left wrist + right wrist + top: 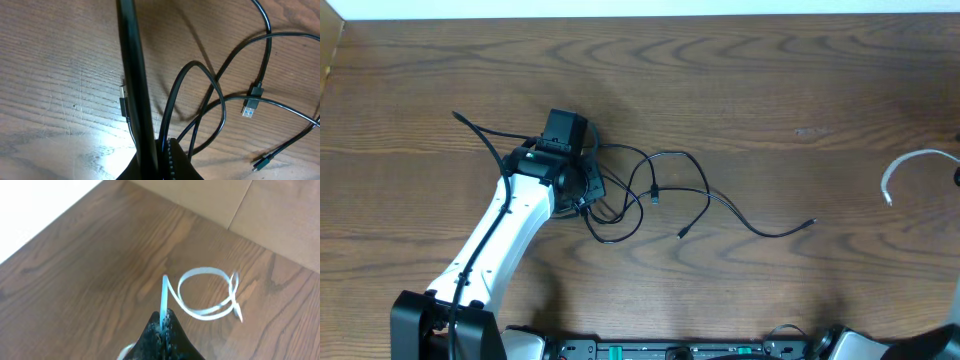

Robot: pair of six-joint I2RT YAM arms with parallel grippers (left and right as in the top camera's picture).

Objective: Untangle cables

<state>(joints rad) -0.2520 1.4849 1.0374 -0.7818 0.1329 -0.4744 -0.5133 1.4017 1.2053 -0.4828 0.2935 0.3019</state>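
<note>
Several thin black cables lie tangled in loops at the table's middle, with small plug ends spread to the right. My left gripper sits at the tangle's left side. In the left wrist view it is shut on a black cable that runs up between the fingers; other loops and a USB plug lie beyond. The white cable lies at the far right edge. My right gripper is shut on the white cable, which curls in a loop ahead of it.
The table is dark wood grain. A pale wall or edge runs along the back. The left arm reaches in from the front left. Plain tan panels stand along the table's edge in the right wrist view.
</note>
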